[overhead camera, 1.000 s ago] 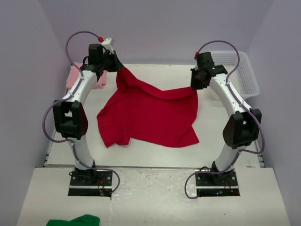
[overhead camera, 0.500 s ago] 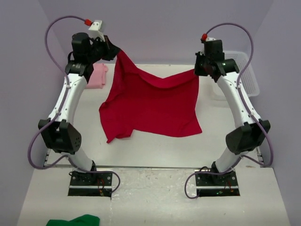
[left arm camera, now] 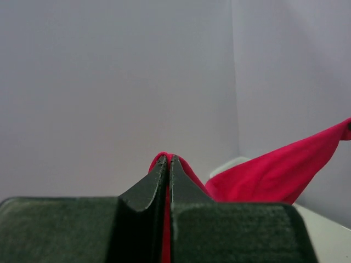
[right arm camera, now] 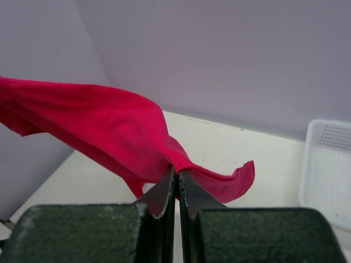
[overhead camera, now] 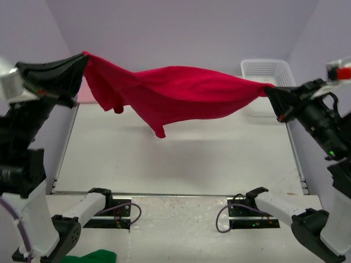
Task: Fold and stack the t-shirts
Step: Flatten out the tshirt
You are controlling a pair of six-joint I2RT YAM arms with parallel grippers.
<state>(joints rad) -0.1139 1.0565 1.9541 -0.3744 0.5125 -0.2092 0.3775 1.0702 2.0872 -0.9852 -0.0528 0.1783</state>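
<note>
The crimson red t-shirt (overhead camera: 175,93) hangs in the air above the table, stretched sideways between both grippers. My left gripper (overhead camera: 82,57) is shut on its left corner, high at the left. My right gripper (overhead camera: 269,90) is shut on its right corner, in front of the basket. In the left wrist view red cloth (left arm camera: 274,175) is pinched between the closed fingers of the left gripper (left arm camera: 168,159). In the right wrist view the right gripper (right arm camera: 176,172) clamps a bunched edge of the red shirt (right arm camera: 98,126). Only a sliver of the pale pink t-shirt (overhead camera: 83,97) shows at the back left.
A white mesh basket (overhead camera: 269,68) stands at the back right, and the right wrist view shows this basket (right arm camera: 329,170) too. A green cloth (overhead camera: 93,256) lies on the near ledge at the left. The pale table (overhead camera: 181,164) lies under the hanging shirt, with lilac walls around.
Both arms have swung up and outward. The red shirt has left the table and now hangs stretched between them. Both grippers stay shut on it.
</note>
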